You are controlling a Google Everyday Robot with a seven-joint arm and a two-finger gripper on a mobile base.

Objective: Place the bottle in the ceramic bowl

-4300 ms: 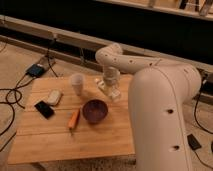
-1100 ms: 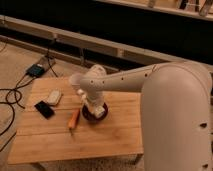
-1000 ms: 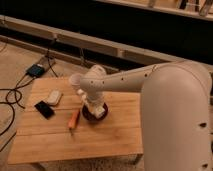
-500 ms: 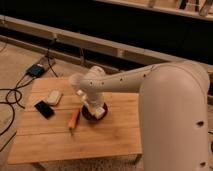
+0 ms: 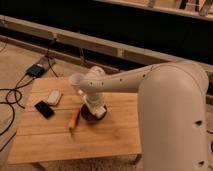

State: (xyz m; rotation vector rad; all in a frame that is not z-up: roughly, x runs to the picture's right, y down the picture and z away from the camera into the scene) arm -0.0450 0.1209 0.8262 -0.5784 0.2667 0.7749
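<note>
gripper down over the ceramic bowl

we see our gripper [image 5: 95, 109] low over the ceramic bowl [image 5: 93, 114] near the middle of the wooden table [image 5: 75, 135], the white arm [image 5: 125, 80] covering most of it. the claw stands open, but we cannot tell where the bottle is. an orange-handled tool [image 5: 74, 120] lies just left of the bowl; a black phone [image 5: 44, 109] and a flat white block [image 5: 53, 97] sit further left.

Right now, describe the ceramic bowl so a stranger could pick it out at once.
Start at the wooden table, then follow the white arm down to its gripper near the table's middle. The ceramic bowl sits directly beneath it, right of the orange tool. It is the only round, dark maroon item; the flat objects to the left are white and black.
</note>
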